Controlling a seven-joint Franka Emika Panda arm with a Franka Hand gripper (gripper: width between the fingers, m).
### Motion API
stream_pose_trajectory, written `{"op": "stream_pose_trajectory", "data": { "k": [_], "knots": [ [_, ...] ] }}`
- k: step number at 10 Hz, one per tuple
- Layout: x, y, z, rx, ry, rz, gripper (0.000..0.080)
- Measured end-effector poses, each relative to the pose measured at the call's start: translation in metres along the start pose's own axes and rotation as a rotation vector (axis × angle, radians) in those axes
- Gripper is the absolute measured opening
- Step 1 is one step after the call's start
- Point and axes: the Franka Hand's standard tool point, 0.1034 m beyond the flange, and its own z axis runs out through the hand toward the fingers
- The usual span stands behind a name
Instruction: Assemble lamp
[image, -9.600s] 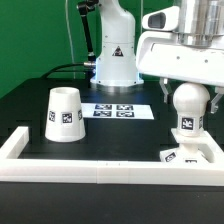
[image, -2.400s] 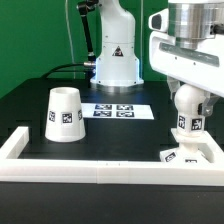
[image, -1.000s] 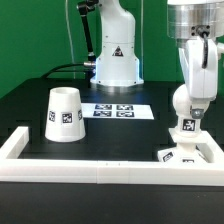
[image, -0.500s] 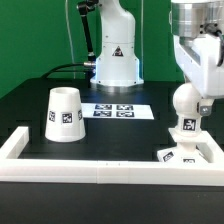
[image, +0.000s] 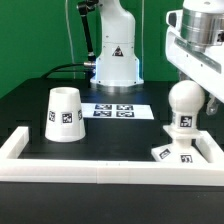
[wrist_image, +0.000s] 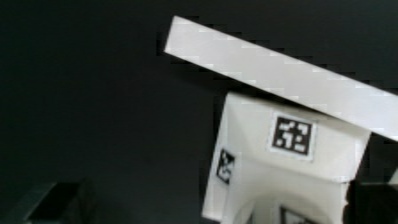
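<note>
The white round bulb (image: 183, 103) stands upright on the flat square base (image: 186, 153) at the exterior view's right, inside the rail's corner. My gripper (image: 205, 92) hangs tilted just above and to the right of the bulb, open and holding nothing. In the wrist view the base (wrist_image: 294, 150) with its tag fills the middle, the blurred bulb (wrist_image: 329, 200) lies close below the camera, and my dark fingertips (wrist_image: 43, 205) sit wide apart at the picture's corners. The cone-shaped shade (image: 65, 113) stands on the table at the left.
The long white border rail (image: 90, 166) runs along the front and up both sides; it also shows in the wrist view (wrist_image: 267, 70). The marker board (image: 118, 110) lies in the middle. The robot's white pedestal (image: 115, 55) stands behind it.
My gripper has let go of the bulb and moved to the right, tilting. The bulb stays standing on the base, which has shifted slightly left.
</note>
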Motion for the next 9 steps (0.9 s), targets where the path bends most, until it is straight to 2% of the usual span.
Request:
{"op": "stream_pose_trajectory", "data": {
  "k": [2,3,4,5,6,7,9],
  "knots": [
    [-0.001,-0.001,0.0,0.0,0.0,-0.008,0.0699],
    [-0.002,0.002,0.0,-0.02,0.0,-0.05,0.0699],
    [-0.004,0.005,-0.007,-0.065,-0.009,-0.143,0.0699],
    [-0.002,0.005,-0.015,-0.065,0.0,-0.26,0.0699],
    [0.0,0.011,-0.026,-0.044,0.003,-0.323,0.0699],
    [0.001,0.023,-0.033,-0.022,0.013,-0.357,0.0699],
    [0.019,0.058,-0.042,0.038,0.032,-0.432,0.0699]
  ]
}}
